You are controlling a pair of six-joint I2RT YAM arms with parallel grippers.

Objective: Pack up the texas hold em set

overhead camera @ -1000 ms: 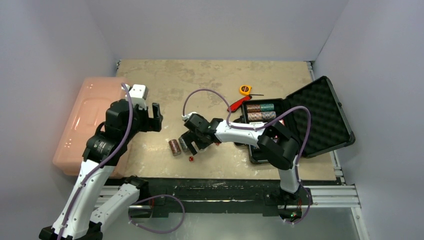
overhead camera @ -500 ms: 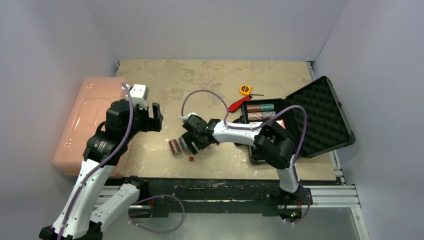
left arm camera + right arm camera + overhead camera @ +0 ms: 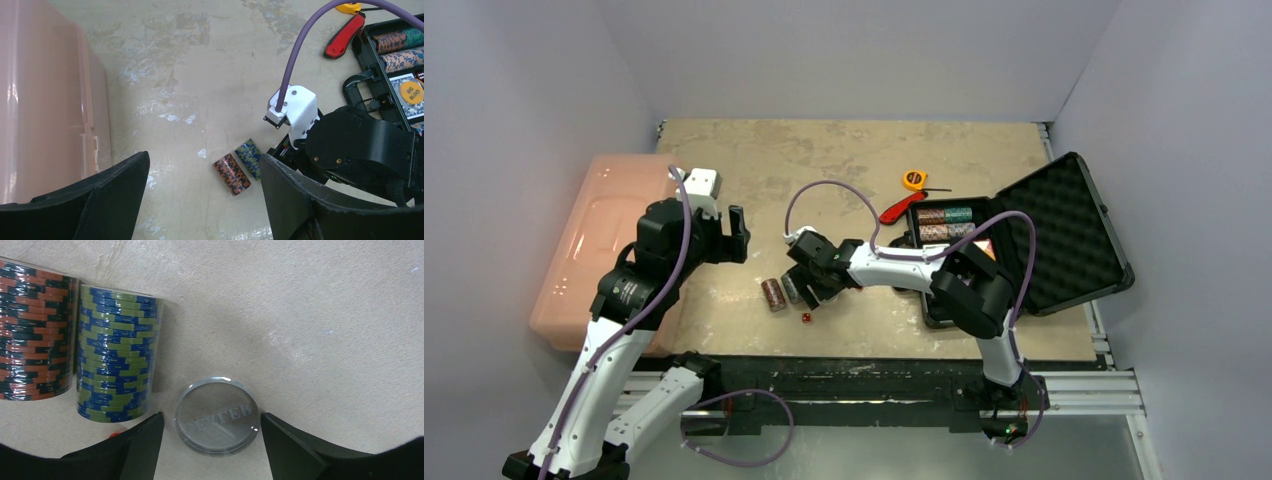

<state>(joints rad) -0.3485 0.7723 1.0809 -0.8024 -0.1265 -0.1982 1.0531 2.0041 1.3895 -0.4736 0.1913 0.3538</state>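
The black case (image 3: 367, 50) lies open at the 3 o'clock side of the bench (image 3: 844, 160). Its foam lid (image 3: 1064, 235) is thrown back toward 3 o'clock. Chip rolls (image 3: 944, 222) sit in the tray at its 12 o'clock end. In the left wrist view an orange disc marked BIG BLIND (image 3: 413, 92) lies just at 6 o'clock of them.

Two more rolls lie on their sides out on the bench, touching, well to 9 o'clock of the case. One is the red-brown roll (image 3: 772, 294). The other is the blue-green roll (image 3: 792, 288), at its 3 o'clock. A small red die (image 3: 805, 318) rests near them at 5 o'clock.

The right arm (image 3: 894, 265) reaches across from the case toward 9 o'clock and ends low, right beside the blue-green roll. In its wrist view the right jaws stand wide, one on each side of a clear disc (image 3: 217, 415) lying flat on the bench. The disc bears faint raised lettering. I cannot tell whether either jaw touches its rim.

The left arm (image 3: 639, 280) is raised at 9 o'clock. The left jaws are spread wide and hold nothing, and they look down on the two loose rolls.

A pink bin (image 3: 599, 245) sits at the bench's 9 o'clock edge. A yellow tape measure (image 3: 913, 180) and a red-handled tool (image 3: 902, 207) lie just at 11 o'clock of the case.
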